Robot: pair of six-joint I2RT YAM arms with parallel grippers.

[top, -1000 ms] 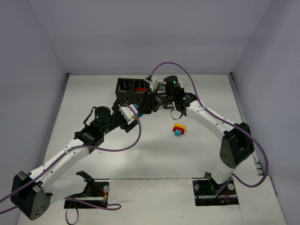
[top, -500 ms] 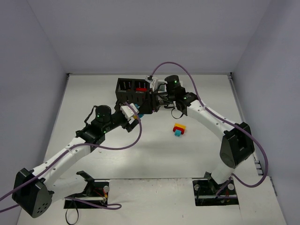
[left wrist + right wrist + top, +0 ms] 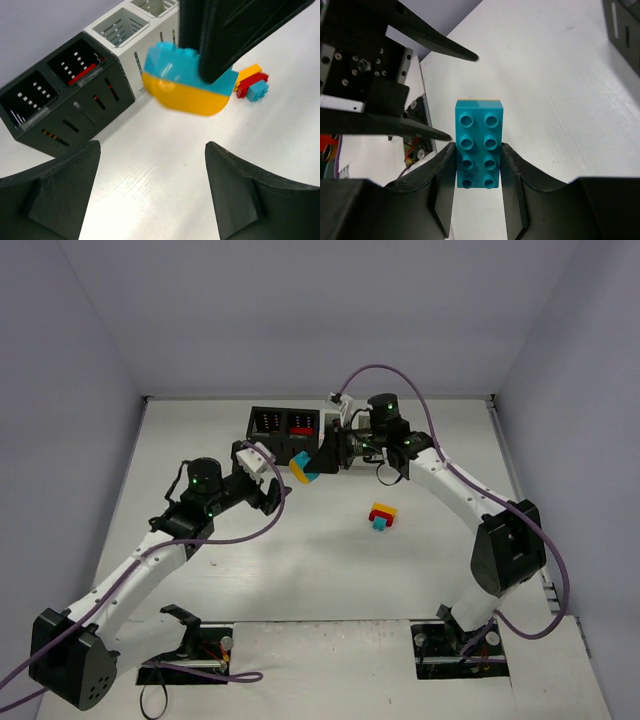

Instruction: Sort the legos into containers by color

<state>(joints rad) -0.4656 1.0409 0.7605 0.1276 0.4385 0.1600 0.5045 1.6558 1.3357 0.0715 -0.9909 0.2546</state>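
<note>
My right gripper (image 3: 478, 150) is shut on a teal-blue lego (image 3: 478, 145) that has a yellow lego stuck under it. This clump (image 3: 300, 467) hangs above the table just in front of the containers (image 3: 283, 422). In the left wrist view the clump (image 3: 187, 85) hangs from the right gripper's fingers (image 3: 225, 35). My left gripper (image 3: 152, 150) is open and empty, a short way left of the clump and apart from it. A red lego (image 3: 82, 74) lies in one black container (image 3: 60, 95). The white containers (image 3: 130, 25) stand beside the black ones.
A small clump of red, yellow and teal-blue legos (image 3: 381, 516) lies on the table right of centre, also seen as the clump (image 3: 252, 85) in the left wrist view. The right arm partly hides the white containers (image 3: 340, 422). Grey walls close in the table.
My left gripper has turned a little but hardly shifted. The right gripper has stayed shut on the teal-blue and yellow clump, which now shows plainly between the arms.
</note>
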